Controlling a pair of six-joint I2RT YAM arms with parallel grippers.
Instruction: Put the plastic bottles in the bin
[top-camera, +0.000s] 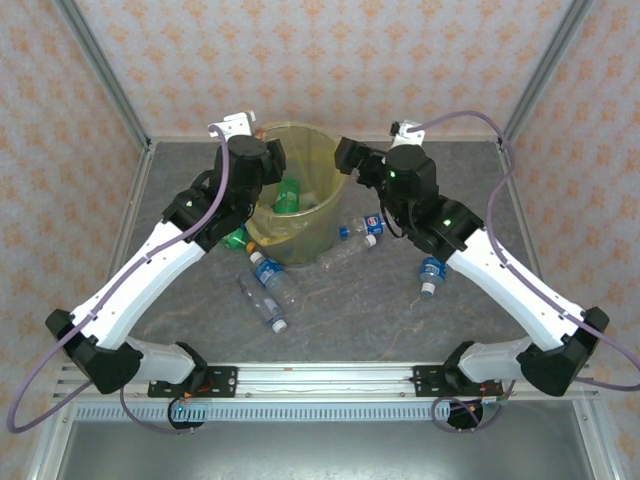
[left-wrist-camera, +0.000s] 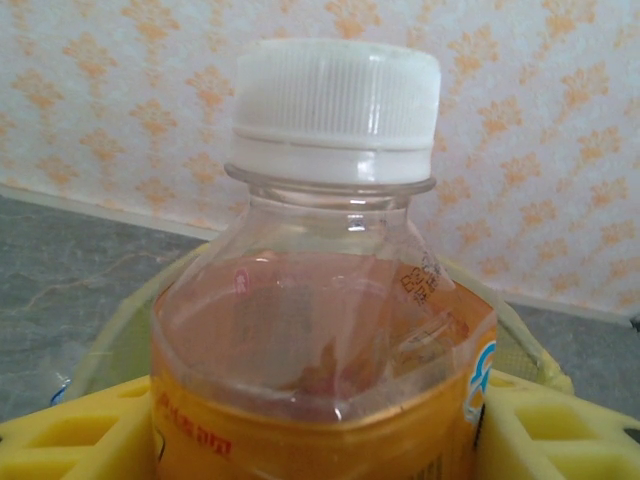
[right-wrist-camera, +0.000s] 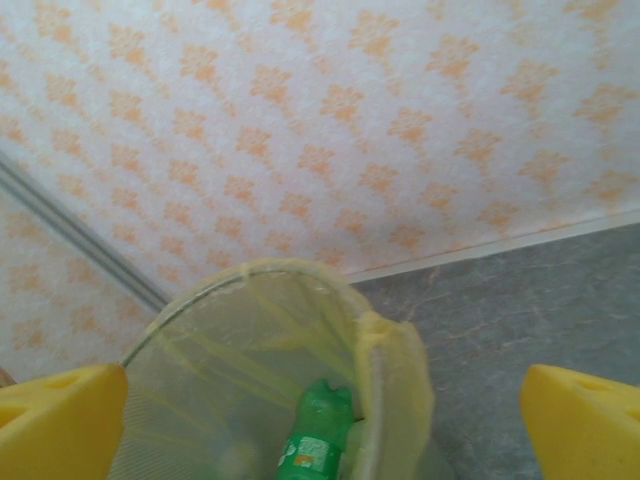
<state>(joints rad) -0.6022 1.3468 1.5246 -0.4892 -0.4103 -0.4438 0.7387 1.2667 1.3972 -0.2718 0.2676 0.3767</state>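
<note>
The bin (top-camera: 318, 240) stands at the back middle of the table, lined with a yellow bag, and a green bottle (top-camera: 288, 195) lies inside it. My left gripper (top-camera: 272, 160) hangs over the bin's left rim, shut on a clear bottle (left-wrist-camera: 330, 300) with a white cap and an orange label, held upright between the yellow fingers (left-wrist-camera: 70, 440). My right gripper (top-camera: 347, 157) is open beside the bin's right rim (right-wrist-camera: 400, 350), nothing between its fingers (right-wrist-camera: 585, 425), and the green bottle (right-wrist-camera: 322, 435) shows below it. Loose bottles lie in front of the bin (top-camera: 272, 281), (top-camera: 350, 246).
More bottles lie on the grey table: a green one (top-camera: 237, 238) left of the bin, a clear one (top-camera: 262, 305) near the front, a blue-labelled one (top-camera: 364, 228) and another (top-camera: 432, 272) under my right arm. Frame posts and patterned walls close in the table.
</note>
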